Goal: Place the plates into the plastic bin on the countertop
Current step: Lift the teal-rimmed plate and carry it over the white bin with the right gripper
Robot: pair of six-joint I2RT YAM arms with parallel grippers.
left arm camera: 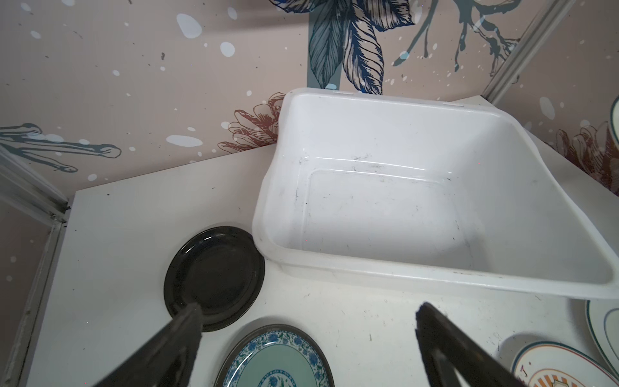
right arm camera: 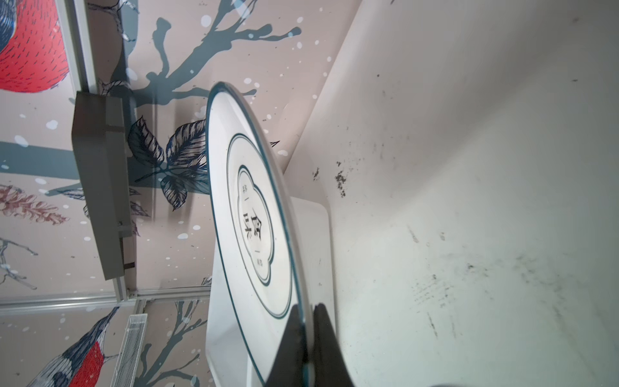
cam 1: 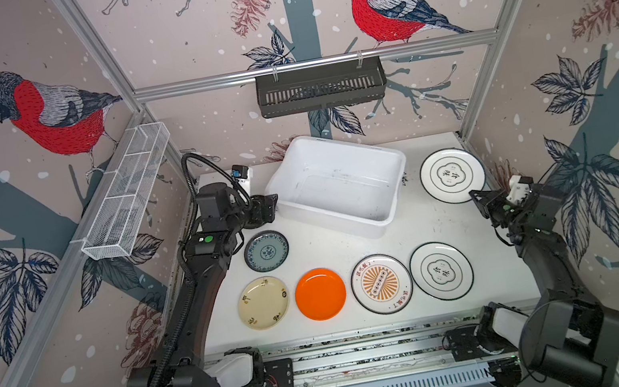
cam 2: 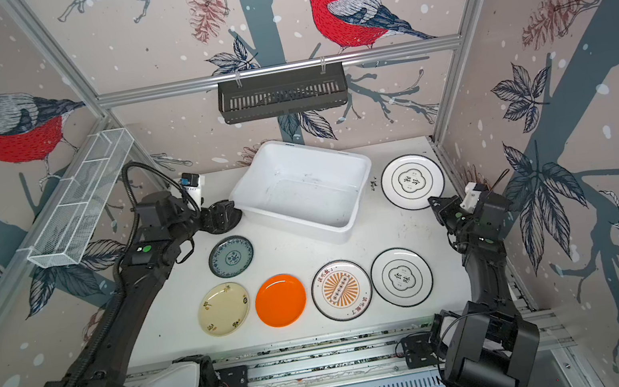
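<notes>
The plastic bin point(cam 1: 328, 216) stands empty, so nothing is placed yet; all seven plates are outside it. The right gripper point(right arm camera: 307, 308) is clamped on the rim of the far emblem plate point(cam 1: 451, 175), right of the bin, probably the first pickup. The left gripper point(left arm camera: 308, 311) hangs spread wide by the black plate point(left arm camera: 214, 274) at the bin's corner, while the teal-patterned plate point(cam 1: 266, 251), cream plate point(cam 1: 263, 303), orange plate point(cam 1: 320, 294), sunburst plate point(cam 1: 381, 283) and near emblem plate point(cam 1: 441, 270) await.

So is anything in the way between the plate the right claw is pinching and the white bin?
Nothing visible is. The right gripper is shut on the rim of the emblem plate, and only bare countertop lies between it and the plastic bin, which has nothing in it.
</notes>
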